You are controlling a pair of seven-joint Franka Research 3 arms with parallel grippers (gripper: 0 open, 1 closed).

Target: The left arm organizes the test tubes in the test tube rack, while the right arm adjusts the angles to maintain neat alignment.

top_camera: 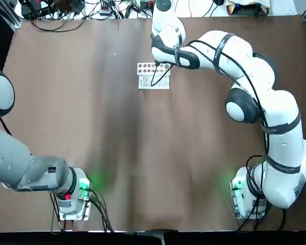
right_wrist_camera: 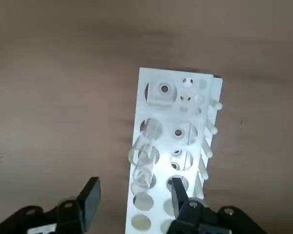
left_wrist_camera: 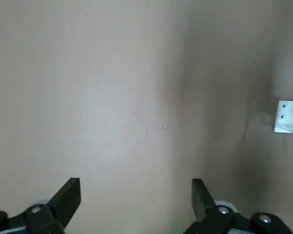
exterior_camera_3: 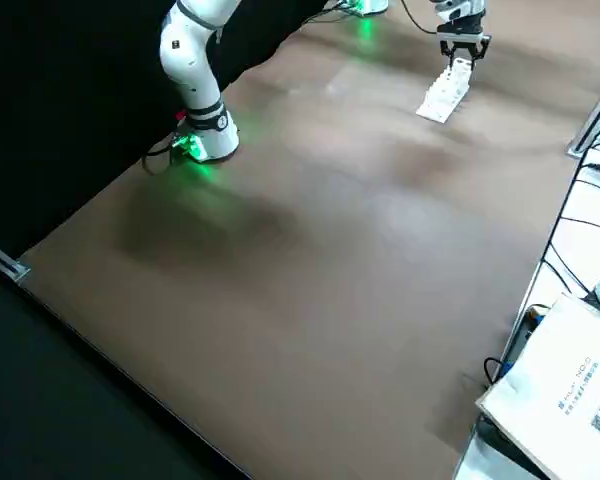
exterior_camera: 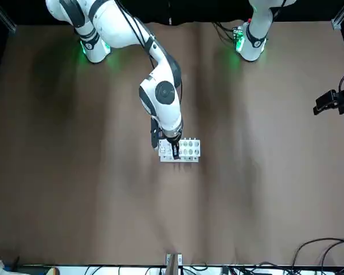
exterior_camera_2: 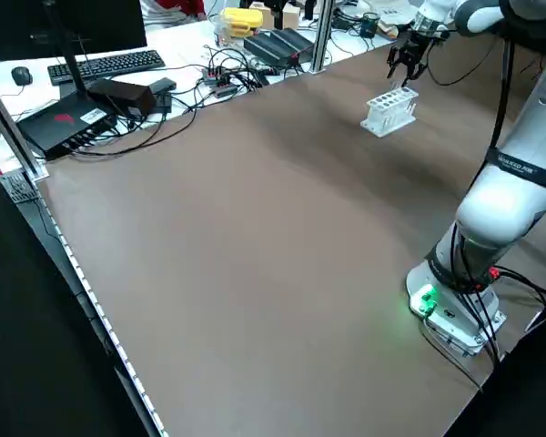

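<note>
The white test tube rack stands at the far middle of the table, also seen in the front view and the right wrist view. Clear test tubes stand in one of its rows, leaning a little. The right arm reaches over it. Its gripper hangs open just above one end of the rack, with the nearest tube top between the spread fingers. The left gripper is open and holds nothing, high over bare table, well to the left of the rack.
The brown table runs wide around the rack. Both arm bases sit at the near edge with green lights. Cables and electronics line the far edge, and a keyboard lies beyond the table.
</note>
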